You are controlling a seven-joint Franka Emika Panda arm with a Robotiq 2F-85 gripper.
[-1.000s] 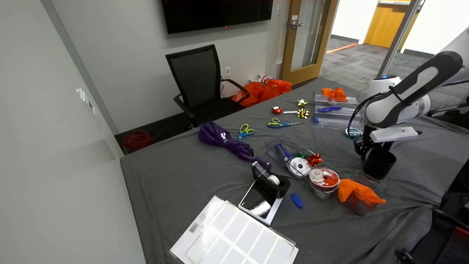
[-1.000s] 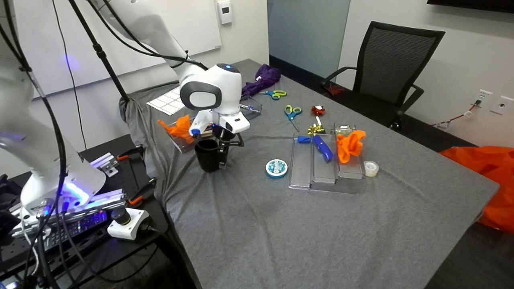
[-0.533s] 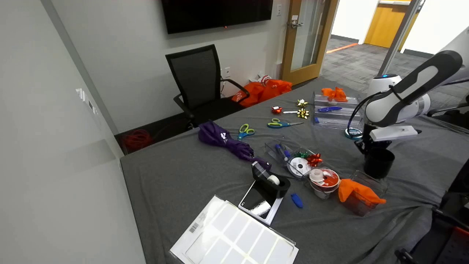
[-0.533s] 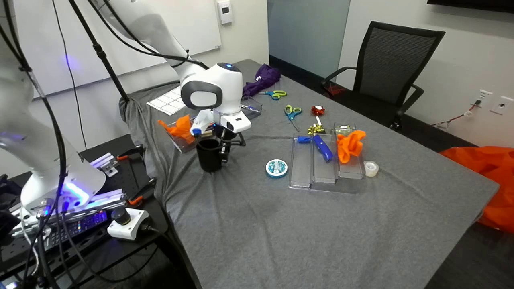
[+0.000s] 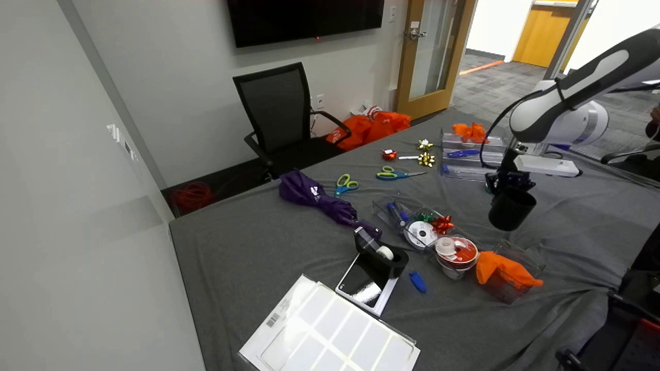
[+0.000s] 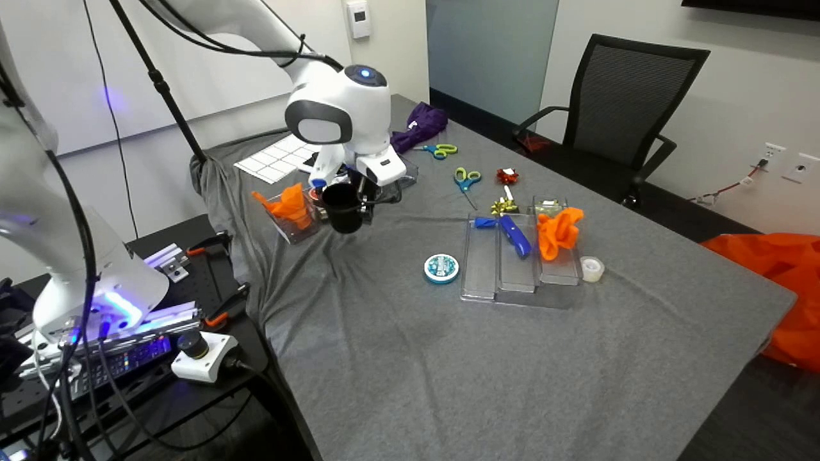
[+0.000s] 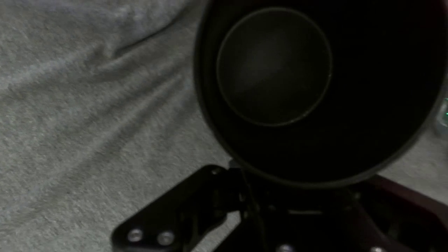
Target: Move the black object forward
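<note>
Gray cloth point(image 6: 487, 371) covers the tabletop point(image 6: 672, 307), and above it the black cup point(image 5: 511, 208) hangs tilted, apparently aloft, near a clear bin point(image 5: 505, 292) of orange fabric point(image 5: 506, 271). The tool point(image 6: 366, 206) seems closed on the cup's side, finger gap hidden, probably to carry it forward mouth-up without dragging. Only the wrist view shows the cup's round inner bottom; the bin is recognisable in both exterior views only.

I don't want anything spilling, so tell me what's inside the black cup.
In the wrist view, the black cup shows its round inner floor with no contents visible. Deep shadow hides detail along the inner wall, and the picture's top edge cuts off part of it.
</note>
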